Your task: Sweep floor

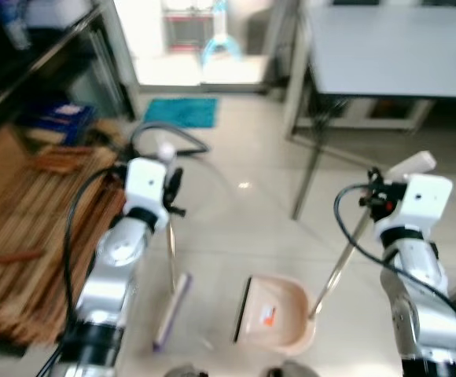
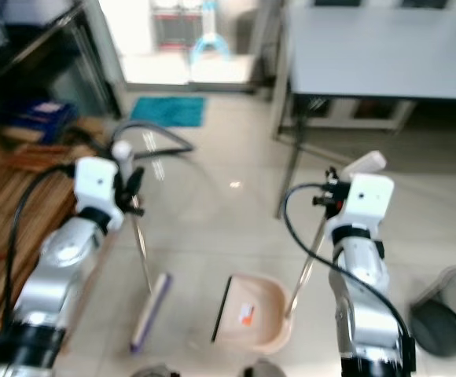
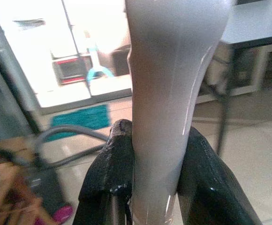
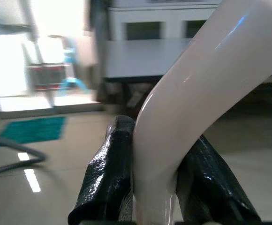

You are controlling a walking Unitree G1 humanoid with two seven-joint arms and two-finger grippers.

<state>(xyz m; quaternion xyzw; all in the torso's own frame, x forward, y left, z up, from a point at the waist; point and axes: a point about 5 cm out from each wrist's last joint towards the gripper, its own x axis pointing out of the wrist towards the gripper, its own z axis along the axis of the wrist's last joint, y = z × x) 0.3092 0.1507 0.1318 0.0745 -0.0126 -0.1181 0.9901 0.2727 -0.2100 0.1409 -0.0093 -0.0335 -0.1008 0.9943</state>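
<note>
A humanoid robot is standing on a glossy beige tiled floor (image 1: 236,228), looking down at its 2 silver arms. The left gripper (image 3: 147,187) is clamping its 2 black fingers (image 3: 108,178) around the pale grey handle of a thin metal-shafted broom (image 3: 166,93). The broom's shaft is running down to a flat lilac brush head (image 1: 171,310) that is resting on the floor in front of the robot, just left of centre. The right gripper (image 4: 157,187) is squeezing its 2 black fingers (image 4: 105,178) around the curved white handle of a long-handled dustpan (image 4: 197,93). That handle's metal rod is slanting down to a pale pink plastic dustpan tray (image 1: 279,314), which is sitting on the floor just beside the brush head, to its right. A grey table (image 1: 393,51) is standing ahead on the right. A teal mat (image 1: 182,111) is lying near a bright doorway, and a grey hose (image 1: 165,135) is curving across the floor close to it.
</note>
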